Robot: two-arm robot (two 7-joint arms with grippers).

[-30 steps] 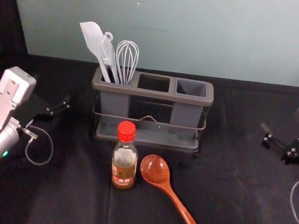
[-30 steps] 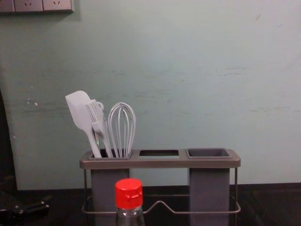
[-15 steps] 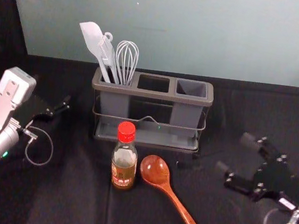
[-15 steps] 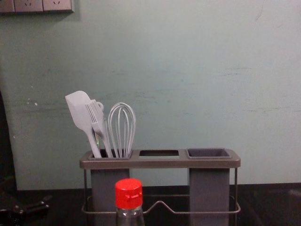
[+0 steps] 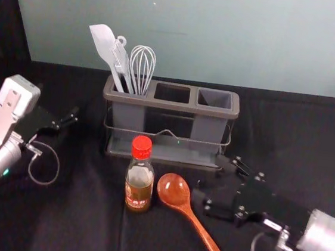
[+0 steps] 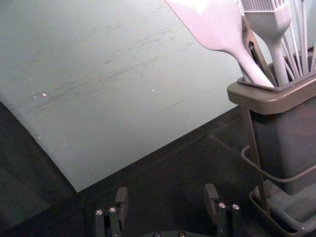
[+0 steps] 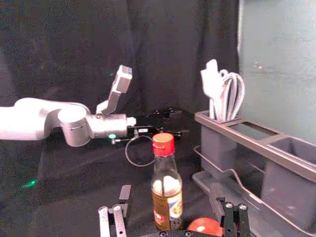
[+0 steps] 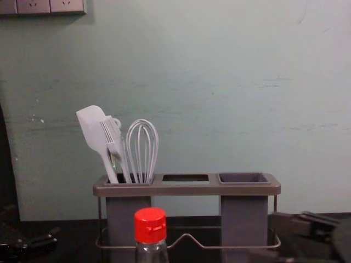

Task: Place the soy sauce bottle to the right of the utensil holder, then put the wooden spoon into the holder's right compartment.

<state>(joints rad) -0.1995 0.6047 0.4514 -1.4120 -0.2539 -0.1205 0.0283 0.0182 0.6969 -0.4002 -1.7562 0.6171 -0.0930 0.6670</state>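
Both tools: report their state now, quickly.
Left tool: open, holding nothing.
Right tool: open, holding nothing, its fingers pointing toward the bottle.

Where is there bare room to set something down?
Bare black cloth lies between the left gripper and the soy sauce bottle, and right of the utensil holder, beyond the right gripper. Crowded: before the holder, where bottle, wooden spoon and right gripper gather.

soy btl (image 8: 150, 233) cut off in chest view, R gripper (image 5: 209, 179) just a blur there, holder (image 6: 274, 101) cropped in L wrist cam, spoon (image 7: 206, 227) in R's
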